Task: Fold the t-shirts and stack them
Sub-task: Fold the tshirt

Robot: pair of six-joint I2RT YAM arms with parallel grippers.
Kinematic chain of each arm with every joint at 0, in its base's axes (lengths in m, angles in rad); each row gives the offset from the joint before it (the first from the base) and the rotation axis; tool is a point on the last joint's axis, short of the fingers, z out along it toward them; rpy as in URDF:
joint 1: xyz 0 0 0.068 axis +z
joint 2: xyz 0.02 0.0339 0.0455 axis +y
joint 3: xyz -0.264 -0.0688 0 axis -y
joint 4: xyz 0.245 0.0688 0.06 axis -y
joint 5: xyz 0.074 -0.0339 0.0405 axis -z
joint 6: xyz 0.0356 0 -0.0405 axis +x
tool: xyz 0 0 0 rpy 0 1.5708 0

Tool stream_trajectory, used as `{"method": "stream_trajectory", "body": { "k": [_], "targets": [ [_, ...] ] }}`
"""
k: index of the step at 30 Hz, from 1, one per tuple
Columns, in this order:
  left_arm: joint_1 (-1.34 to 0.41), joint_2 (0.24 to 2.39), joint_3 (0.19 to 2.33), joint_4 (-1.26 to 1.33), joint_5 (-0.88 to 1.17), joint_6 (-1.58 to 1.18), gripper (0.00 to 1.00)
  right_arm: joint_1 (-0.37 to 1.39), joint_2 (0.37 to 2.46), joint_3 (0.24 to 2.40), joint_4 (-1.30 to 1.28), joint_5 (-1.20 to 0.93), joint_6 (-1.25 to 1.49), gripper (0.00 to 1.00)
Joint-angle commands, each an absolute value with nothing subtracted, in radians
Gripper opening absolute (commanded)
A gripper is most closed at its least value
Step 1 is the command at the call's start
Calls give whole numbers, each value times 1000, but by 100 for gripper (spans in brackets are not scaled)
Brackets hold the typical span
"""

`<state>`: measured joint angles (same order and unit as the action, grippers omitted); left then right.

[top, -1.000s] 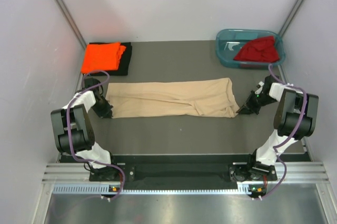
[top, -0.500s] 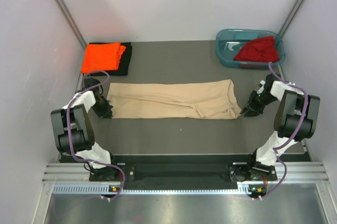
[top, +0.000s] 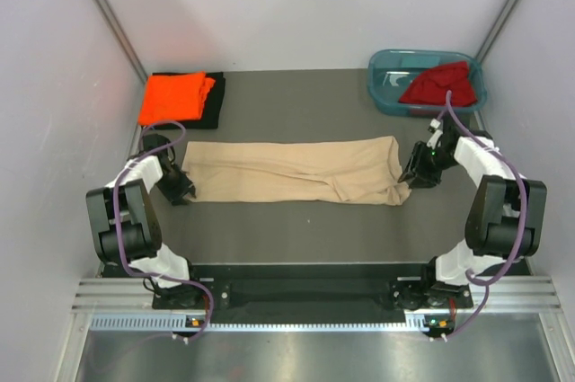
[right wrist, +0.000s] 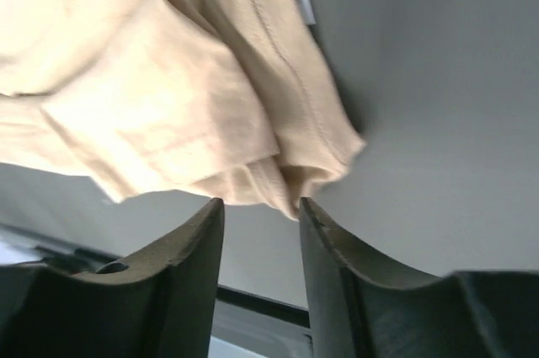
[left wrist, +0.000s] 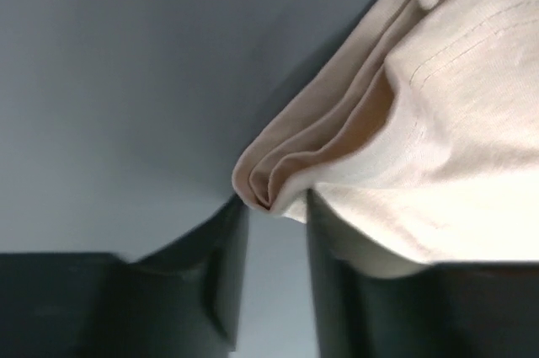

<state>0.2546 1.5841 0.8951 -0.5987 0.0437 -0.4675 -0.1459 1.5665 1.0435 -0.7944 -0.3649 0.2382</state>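
Left tool [left wrist: 275, 209], right tool [right wrist: 261, 205] spread | beige t-shirt [top: 296, 169] ends (folded edges) at their tips

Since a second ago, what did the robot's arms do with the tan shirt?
The left pincer and right pincer both opened, letting go of the ends of the beige t-shirt. The right pincer also moved farther from its base. The beige, orange and dark red shirts stayed put.

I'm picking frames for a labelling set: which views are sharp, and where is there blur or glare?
Top external: evenly lit and sharp, though the orange t-shirt looks oversaturated and tints the wall behind it. Left wrist: stitching on the beige t-shirt is crisp; the left tool is dark and soft. Right wrist: cloth slightly soft, the right tool blurred.
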Motion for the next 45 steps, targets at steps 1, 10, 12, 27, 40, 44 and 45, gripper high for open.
{"method": "stream_trajectory", "body": {
  "k": [1,10,12,27,40,44,45],
  "targets": [
    [262,1531,877,-656,37,-479,44,-144,1606,1068,-724,-488,334,42],
    [239,1284,844,-707,185,-555,54,-155,1696,1086,-667,-523,402,47],
    [192,1221,833,-675,225,-590,54,-160,1709,1098,-684,-520,391,46],
    [-149,1316,986,-632,193,-646,47,-167,1766,1108,-692,-537,370,39],
    [-149,1335,1060,-670,189,-604,46,-169,1729,1133,-592,-647,535,0],
    [-149,1342,1058,-666,198,-603,45,-169,1740,1149,-523,-683,691,0],
    [-149,1344,1057,-663,204,-601,45,-169,1743,1147,-505,-684,722,0]
  ]
}}
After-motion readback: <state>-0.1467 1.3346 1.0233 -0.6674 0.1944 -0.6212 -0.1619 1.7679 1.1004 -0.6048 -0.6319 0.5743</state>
